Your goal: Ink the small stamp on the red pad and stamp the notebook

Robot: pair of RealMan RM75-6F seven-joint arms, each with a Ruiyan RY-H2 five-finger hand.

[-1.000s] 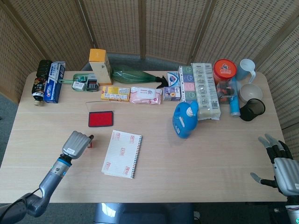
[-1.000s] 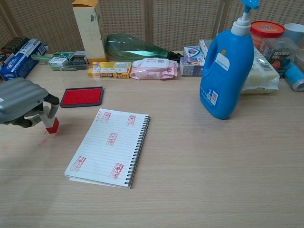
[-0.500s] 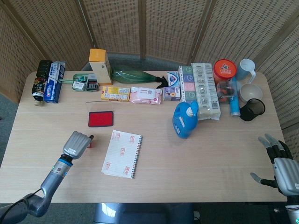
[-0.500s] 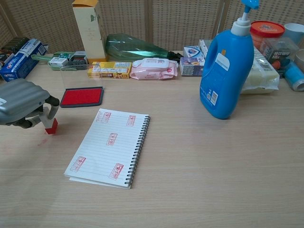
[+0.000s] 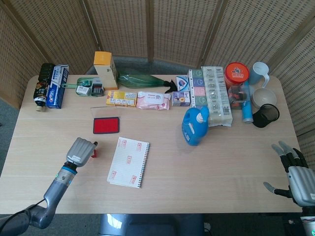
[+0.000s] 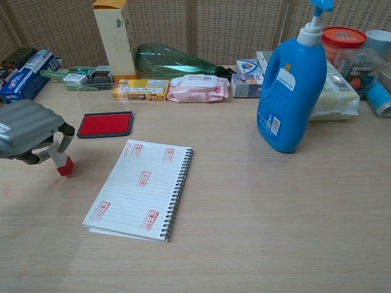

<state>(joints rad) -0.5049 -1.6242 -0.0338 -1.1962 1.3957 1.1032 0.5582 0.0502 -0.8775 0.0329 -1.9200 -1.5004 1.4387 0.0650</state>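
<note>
- At the far left edge of the table (image 5: pixel 162 191), the dark bottle (image 5: pixel 42 87) and the blue-and-white carton (image 5: pixel 55 86) lay side by side.
- The left hand (image 6: pixel 27 133) had its fingers curled down around the small stamp (image 6: pixel 61 160), holding it tilted with its red end at or just above the tabletop; whether it touched could not be told.
- The stamp sat left of the notebook (image 6: pixel 142 188) and in front of the red pad (image 6: pixel 105 124), apart from both.
- The red pad lay open and flat, just beyond the notebook's top left corner, with its clear lid (image 5: pixel 107 100) behind it.
- The notebook lay open on a lined page, spiral edge to the right, carrying five red marks.
- Behind it stood the tall yellow-topped box (image 5: pixel 105 70), the green bottle (image 5: pixel 140 79) on its side, the yellow packet (image 5: pixel 121 98) and the pink wipes pack (image 5: pixel 153 100).
- The blue detergent bottle (image 6: pixel 291 89) stood upright right of centre, well apart from the notebook.
- Further right were the red-lidded tub (image 5: pixel 236 74), the pale blue mug (image 5: pixel 260 73) and the black cup (image 5: pixel 266 115).
- The right hand (image 5: pixel 297 175) was by the table's near right corner, fingers spread and nothing in it.
</note>
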